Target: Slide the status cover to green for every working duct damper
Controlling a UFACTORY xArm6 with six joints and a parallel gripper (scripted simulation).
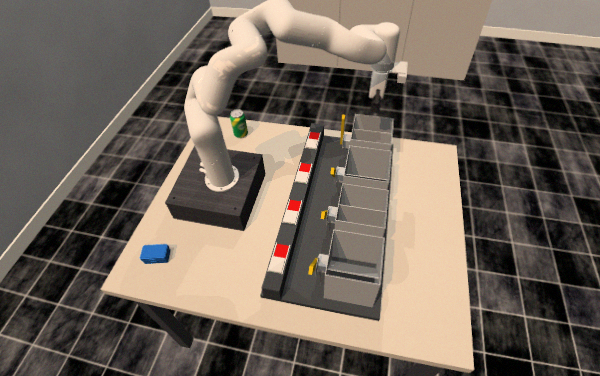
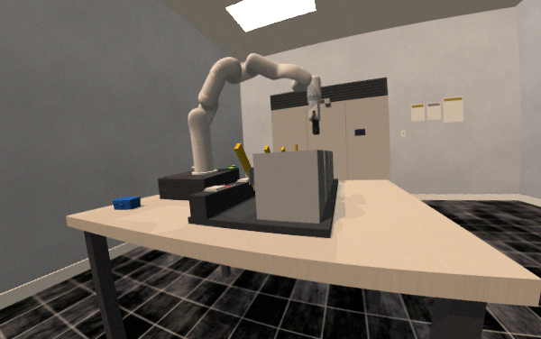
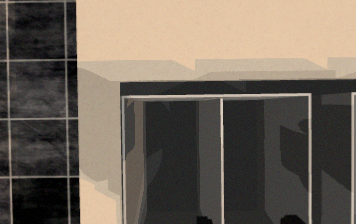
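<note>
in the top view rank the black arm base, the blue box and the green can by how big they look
1. Black arm base, by far the largest.
2. Blue box.
3. Green can, though it stands farther from the camera, so these two are close.

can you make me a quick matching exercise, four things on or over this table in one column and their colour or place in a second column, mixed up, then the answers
Things:
1. soda can
2. small box
3. damper levers
4. gripper

Colour or place:
A. yellow
B. blue, near the table's front left corner in the top view
C. high above the far end of the damper row, holding nothing
D. green, beside the arm's black base

Pairs: 1-D, 2-B, 3-A, 4-C
</note>
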